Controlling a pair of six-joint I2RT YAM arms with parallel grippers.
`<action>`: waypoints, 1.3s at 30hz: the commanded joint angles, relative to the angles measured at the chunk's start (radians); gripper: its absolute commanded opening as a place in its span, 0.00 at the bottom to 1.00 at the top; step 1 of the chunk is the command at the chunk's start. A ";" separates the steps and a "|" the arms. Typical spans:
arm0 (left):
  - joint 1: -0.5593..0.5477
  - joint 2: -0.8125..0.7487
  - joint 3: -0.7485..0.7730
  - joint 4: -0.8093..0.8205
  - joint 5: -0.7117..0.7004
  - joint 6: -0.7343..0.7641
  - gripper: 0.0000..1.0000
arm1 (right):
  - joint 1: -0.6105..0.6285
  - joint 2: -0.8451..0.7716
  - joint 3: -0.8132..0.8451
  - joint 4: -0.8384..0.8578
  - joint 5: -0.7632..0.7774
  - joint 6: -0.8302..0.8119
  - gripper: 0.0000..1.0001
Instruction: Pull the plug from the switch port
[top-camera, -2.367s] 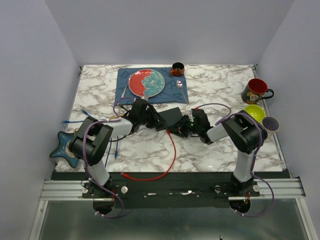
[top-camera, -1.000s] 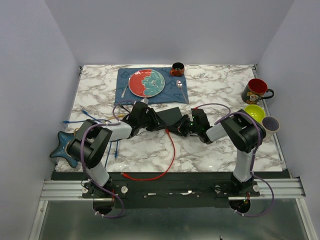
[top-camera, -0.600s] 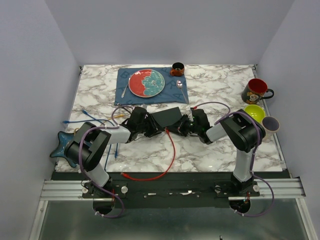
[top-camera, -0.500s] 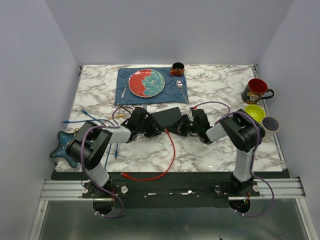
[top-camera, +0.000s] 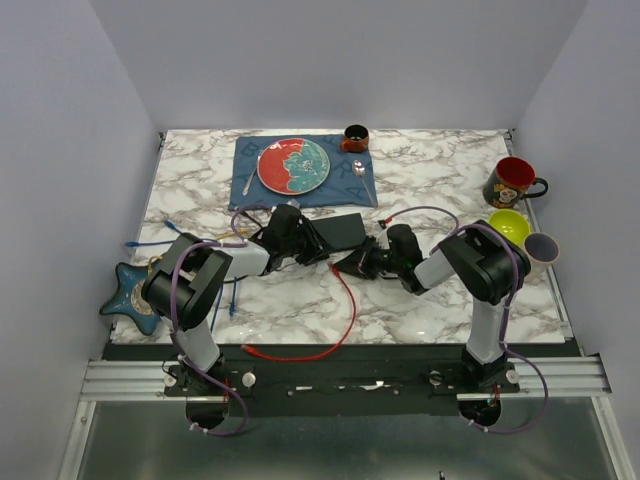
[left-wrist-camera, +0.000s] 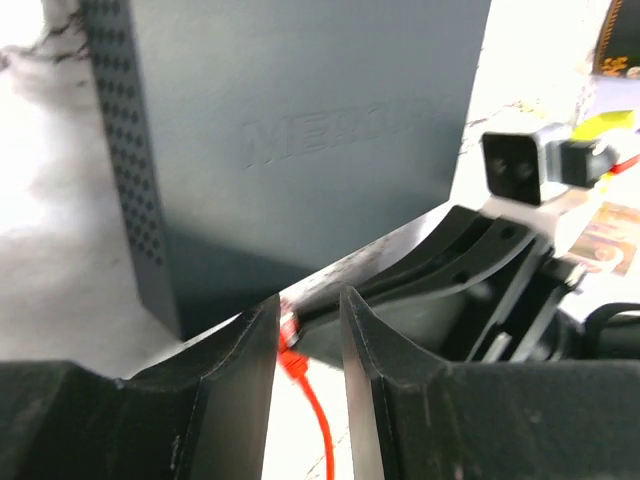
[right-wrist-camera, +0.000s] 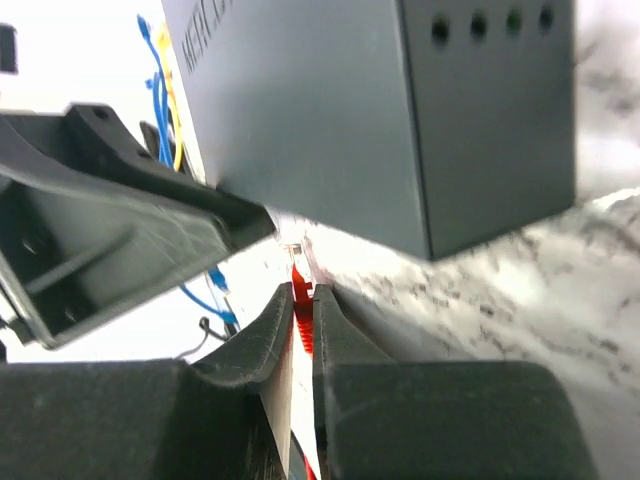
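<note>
The switch (top-camera: 342, 228) is a flat dark grey box lying mid-table; it fills the top of the left wrist view (left-wrist-camera: 300, 120) and the right wrist view (right-wrist-camera: 330, 110). My right gripper (top-camera: 352, 265) (right-wrist-camera: 303, 292) is shut on the red plug (right-wrist-camera: 301, 275), just off the switch's near edge. The plug's clear tip shows a little apart from that edge. My left gripper (top-camera: 316, 250) (left-wrist-camera: 307, 300) stands open at the switch's near-left corner. The plug (left-wrist-camera: 289, 335) is just beyond its fingertips. The red cable (top-camera: 345, 310) trails toward the table's front.
A blue placemat (top-camera: 360, 185) at the back holds a red and teal plate (top-camera: 293, 166). A small brown cup (top-camera: 354, 137) stands behind it. A red mug (top-camera: 512, 182), a yellow-green bowl (top-camera: 510, 225) and a purple cup (top-camera: 541, 247) stand at the right edge. A blue star dish (top-camera: 128, 295) and blue cables (top-camera: 165, 235) lie left.
My right gripper has drawn back toward the near right with the red plug in it. The left gripper has barely moved.
</note>
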 joint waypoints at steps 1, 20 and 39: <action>0.008 0.014 0.031 -0.013 -0.033 -0.001 0.41 | 0.006 0.019 -0.067 -0.076 -0.019 -0.062 0.01; -0.233 -0.644 -0.417 0.297 -0.164 0.237 0.99 | 0.026 -0.604 0.051 -0.632 0.193 -0.267 0.01; -0.518 -0.403 -0.333 0.432 -0.282 0.304 0.58 | 0.234 -0.833 0.028 -0.759 0.343 -0.197 0.01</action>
